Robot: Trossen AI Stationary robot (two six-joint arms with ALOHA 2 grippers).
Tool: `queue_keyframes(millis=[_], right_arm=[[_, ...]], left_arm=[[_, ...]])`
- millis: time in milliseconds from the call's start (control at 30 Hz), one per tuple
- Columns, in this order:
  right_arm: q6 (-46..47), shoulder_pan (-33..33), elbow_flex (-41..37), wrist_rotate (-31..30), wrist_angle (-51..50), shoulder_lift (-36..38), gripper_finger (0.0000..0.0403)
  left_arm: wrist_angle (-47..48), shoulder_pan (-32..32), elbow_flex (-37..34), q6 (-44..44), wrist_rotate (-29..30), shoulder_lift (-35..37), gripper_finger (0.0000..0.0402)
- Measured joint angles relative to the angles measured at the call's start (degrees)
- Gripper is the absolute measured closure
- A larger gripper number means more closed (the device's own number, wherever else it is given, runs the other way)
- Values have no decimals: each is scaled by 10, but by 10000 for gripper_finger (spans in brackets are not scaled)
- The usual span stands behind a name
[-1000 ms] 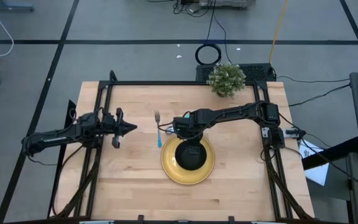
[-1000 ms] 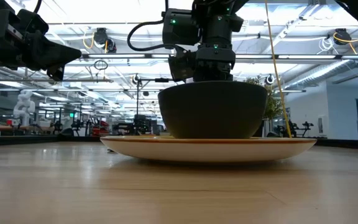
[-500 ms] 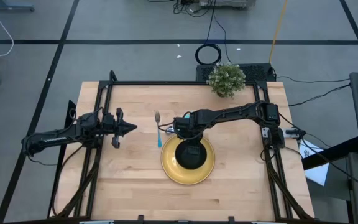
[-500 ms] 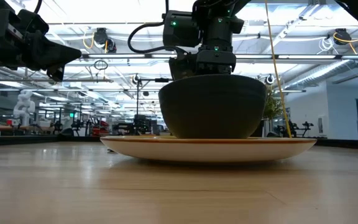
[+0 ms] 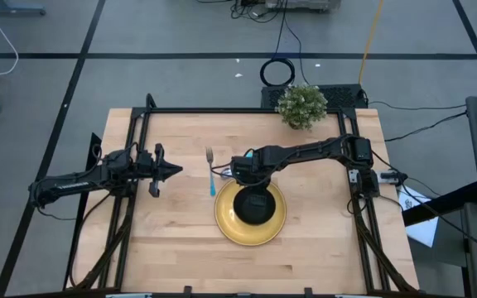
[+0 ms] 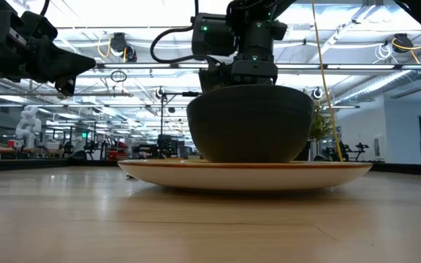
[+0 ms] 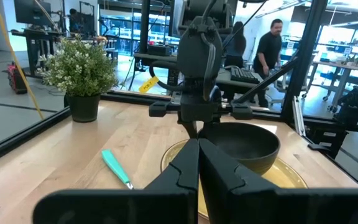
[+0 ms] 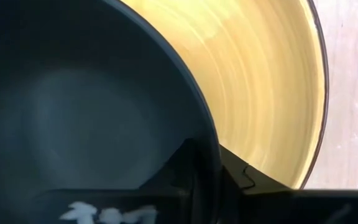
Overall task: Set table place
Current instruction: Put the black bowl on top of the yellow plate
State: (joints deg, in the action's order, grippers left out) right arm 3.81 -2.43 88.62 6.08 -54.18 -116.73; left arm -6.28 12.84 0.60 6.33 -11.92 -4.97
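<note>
The yellow plate [image 5: 228,225] lies flat on the wooden table [image 5: 321,257], near its middle. A black bowl [image 5: 255,207] stands on the plate, also seen in the low view [image 6: 251,124]. My right gripper [image 5: 251,182] is at the bowl's far rim, shut on it. My left gripper [image 5: 171,171] hovers shut and empty above the table's left part, pointing toward the plate. A fork with a blue handle [image 5: 212,175] lies flat on the table just left of the plate's far edge. My right gripper holds the black bowl by its far rim [image 8: 209,134], one finger [image 8: 188,168] inside the bowl and the other [image 8: 244,177] outside. The fingers come from above, pointing down. The bowl's base [image 6: 248,159] rests on the yellow plate, mouth up.
A small potted plant [image 5: 301,106] stands at the table's far edge, right of middle. Black rails [image 5: 139,124] run along the table's edges. Bare wood lies on the near side of the plate and to its right. People [image 7: 269,46] stand in the room beyond the table.
In the low view the bowl's rim has come up slightly while its base stays on the plate. Both arms have kept their places.
</note>
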Motion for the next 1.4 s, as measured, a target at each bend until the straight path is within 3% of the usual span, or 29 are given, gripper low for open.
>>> queue_keyframes(millis=[467,833,1400], right_arm=[[0,3,0,-1,4,-1,338],[-4,33,0,-62,18,1,357],[15,54,0,-96,16,1,360]], left_arm=[[0,0,0,0,0,0,385],[0,0,0,0,0,0,385],[-14,0,0,16,0,0,385]])
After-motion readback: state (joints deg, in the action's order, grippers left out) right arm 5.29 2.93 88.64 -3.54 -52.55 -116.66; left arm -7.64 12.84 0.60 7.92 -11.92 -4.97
